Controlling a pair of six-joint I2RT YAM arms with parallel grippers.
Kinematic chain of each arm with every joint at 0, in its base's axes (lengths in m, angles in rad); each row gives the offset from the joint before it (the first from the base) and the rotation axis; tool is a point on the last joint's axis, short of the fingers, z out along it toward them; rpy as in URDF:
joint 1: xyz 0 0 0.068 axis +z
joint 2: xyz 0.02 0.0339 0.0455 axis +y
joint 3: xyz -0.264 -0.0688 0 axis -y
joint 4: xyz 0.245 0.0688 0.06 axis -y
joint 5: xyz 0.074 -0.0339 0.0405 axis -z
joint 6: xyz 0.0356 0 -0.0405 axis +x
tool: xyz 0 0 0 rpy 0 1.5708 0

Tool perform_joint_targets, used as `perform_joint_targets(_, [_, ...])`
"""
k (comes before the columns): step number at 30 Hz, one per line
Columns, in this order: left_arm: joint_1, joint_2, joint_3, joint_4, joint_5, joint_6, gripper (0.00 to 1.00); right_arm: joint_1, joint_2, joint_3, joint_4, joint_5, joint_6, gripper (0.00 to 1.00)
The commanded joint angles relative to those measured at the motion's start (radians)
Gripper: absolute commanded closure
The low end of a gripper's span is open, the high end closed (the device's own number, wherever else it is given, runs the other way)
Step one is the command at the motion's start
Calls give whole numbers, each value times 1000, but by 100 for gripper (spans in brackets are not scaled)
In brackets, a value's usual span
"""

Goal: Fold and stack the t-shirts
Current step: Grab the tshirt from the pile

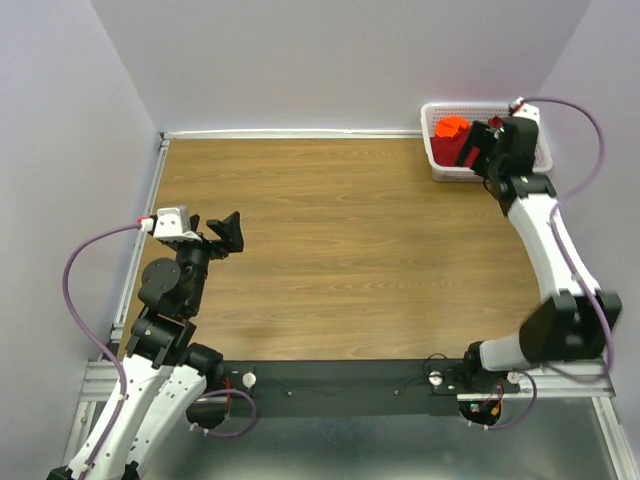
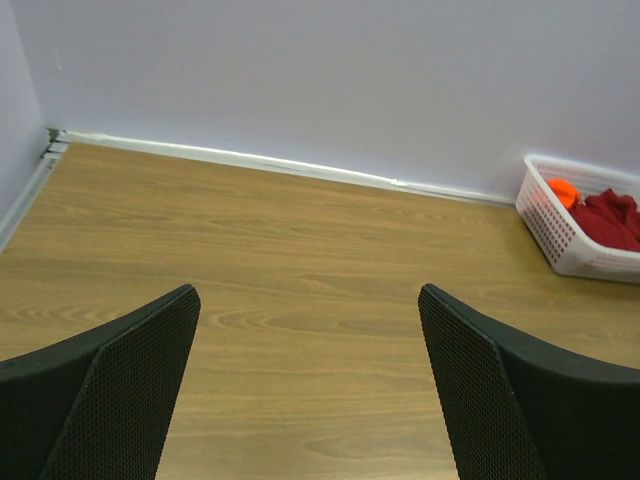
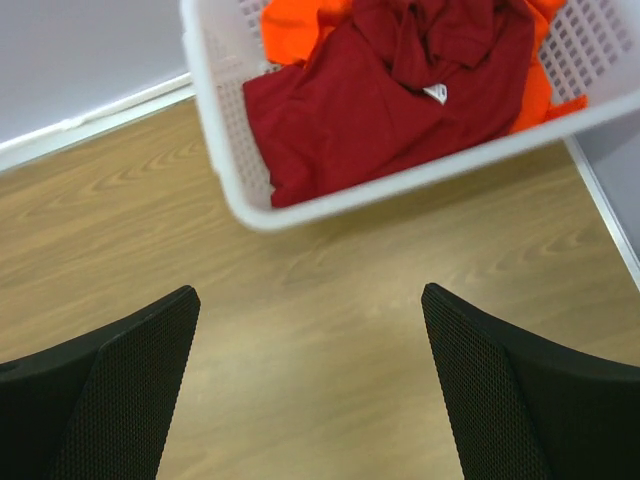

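- Right gripper point(image 3: 308, 300): jaws spread wide with nothing between them. It hangs over bare wood, just short of the basket's near rim.
- Basket point(image 3: 215, 130) (white plastic mesh): directly ahead of the right gripper, its near rim running obliquely across the right wrist view. In the top view it stands at the far right corner of the table point(image 1: 350, 250).
- Maroon t-shirt point(image 3: 370, 100): crumpled inside the basket, ahead of the right gripper and apart from its fingers. It covers most of the basket's floor, and a small white label point(image 3: 434, 93) shows near the collar.
- Orange t-shirts point(image 3: 290, 25): in the same basket, beyond and partly under the maroon cloth as seen from the right gripper. They show at the far left corner and along the right side (how many there are cannot be told).
- Left gripper point(image 2: 307, 295): jaws likewise wide apart and holding nothing, raised above the left part of the table. Bare wood lies ahead of it. The basket with its shirts sits well away, ahead and to its right, close against the wall point(image 2: 350, 80).
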Motion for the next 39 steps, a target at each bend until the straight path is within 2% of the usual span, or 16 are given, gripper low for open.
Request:
perform_joint_targets(1, [0, 1, 1, 14, 75, -49, 2, -8, 241, 166, 32, 92, 20, 1])
perform_joint_targets(3, [1, -4, -3, 6, 78, -54, 2, -14, 326, 235, 37, 82, 19, 2])
perform_joint_targets(4, [0, -5, 1, -5, 69, -55, 2, -26, 413, 302, 37, 71, 22, 4])
perform_joint_targets(5, [1, -5, 7, -14, 60, -55, 2, -43, 414, 333, 37, 66, 25, 6])
perform_joint_targets(8, [0, 9, 50, -57, 32, -63, 2, -75, 586, 443, 37, 51, 36, 11])
perform_joint_targets(12, [1, 24, 82, -111, 21, -71, 1, -107, 717, 569, 37, 50, 34, 17])
perform_joint_targets(18, [0, 44, 76, -129, 7, -107, 2, -149, 895, 732, 42, 43, 36, 19])
perform_joint_targets(25, [0, 88, 99, -154, -2, -95, 2, -170, 1032, 867, 46, 4, 16, 27])
perform_joint_targets(28, [1, 98, 105, -160, -8, -92, 2, -170, 1070, 901, 49, -15, 2, 39])
perform_joint_targets(29, [0, 102, 107, -160, -8, -91, 2, -170, 1075, 907, 49, -29, -3, 50])
perform_joint_targets(31, [1, 102, 105, -158, -3, -91, 2, -170, 1076, 907, 52, -42, -13, 64])
perform_joint_targets(32, [0, 105, 104, -155, -2, -91, 2, -170, 1076, 908, 52, -58, -26, 79])
perform_joint_targets(33, [1, 105, 102, -155, 1, -91, 2, -170, 1061, 902, 52, -65, -35, 86])
perform_joint_targets(34, [1, 104, 102, -155, 3, -92, 2, -170, 1043, 895, 52, -75, -44, 99])
perform_joint_targets(39, [1, 90, 92, -135, 9, -86, 2, -160, 880, 844, 54, -122, -113, 99])
